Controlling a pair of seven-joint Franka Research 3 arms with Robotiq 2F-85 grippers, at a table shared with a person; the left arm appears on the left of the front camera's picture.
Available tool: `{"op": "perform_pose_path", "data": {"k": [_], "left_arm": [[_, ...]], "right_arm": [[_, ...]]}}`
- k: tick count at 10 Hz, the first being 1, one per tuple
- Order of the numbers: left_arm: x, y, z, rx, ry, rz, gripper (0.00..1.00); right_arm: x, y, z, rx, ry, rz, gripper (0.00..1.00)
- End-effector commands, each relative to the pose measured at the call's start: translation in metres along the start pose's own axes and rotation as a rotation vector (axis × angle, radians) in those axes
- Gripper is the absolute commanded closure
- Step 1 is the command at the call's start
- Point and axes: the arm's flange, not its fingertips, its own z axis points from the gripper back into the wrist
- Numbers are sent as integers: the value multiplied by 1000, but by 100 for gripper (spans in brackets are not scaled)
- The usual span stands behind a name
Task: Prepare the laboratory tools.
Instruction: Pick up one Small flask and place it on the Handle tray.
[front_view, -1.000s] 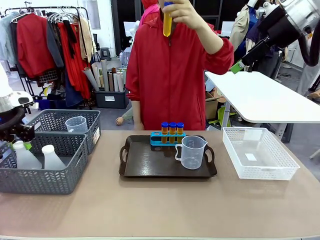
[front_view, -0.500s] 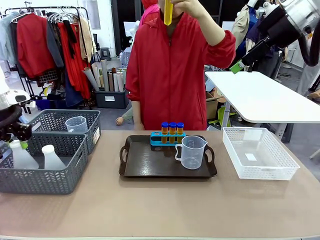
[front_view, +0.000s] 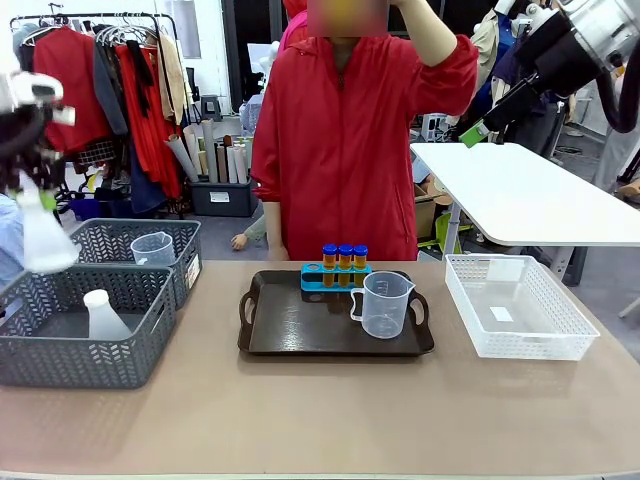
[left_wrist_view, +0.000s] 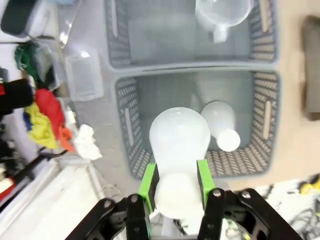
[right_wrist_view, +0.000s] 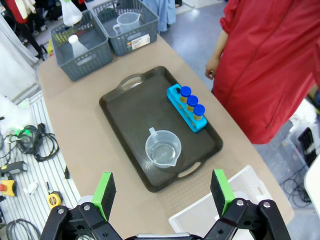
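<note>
- Front: my left pincer (front_view: 22, 170) is clenched on a flask (front_view: 47, 240), holding it up. Below the pincer a second flask (front_view: 101, 315) stands in a grey basket (front_view: 90, 370). Well to its right, three tubes (front_view: 345, 256) and a beaker (front_view: 384, 305) stand on the tray (front_view: 290, 330).
- Left wrist: the green pads clamp the flask's neck. Beyond the fingers lies the basket, with the second flask beside the held one.
- Right wrist: my right pincer (right_wrist_view: 162, 192) is released and holds nothing, high above the table. The beaker is just past its fingers and the tubes are farther on.
</note>
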Motion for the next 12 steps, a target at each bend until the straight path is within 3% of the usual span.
{"op": "perform_pose_path", "data": {"k": [1, 4, 8, 12], "left_arm": [[22, -16, 53, 54, -40, -25, 100], [40, -48, 131, 56, -84, -97, 100], [37, -59, 194, 29, -108, -177, 100], [27, -65, 176, 33, -118, -147, 100]], "right_arm": [[1, -1, 1, 6, -7, 6, 0], [1, -1, 1, 6, -7, 6, 0], [1, -1, 1, 6, -7, 6, 0], [1, -1, 1, 6, -7, 6, 0]]}}
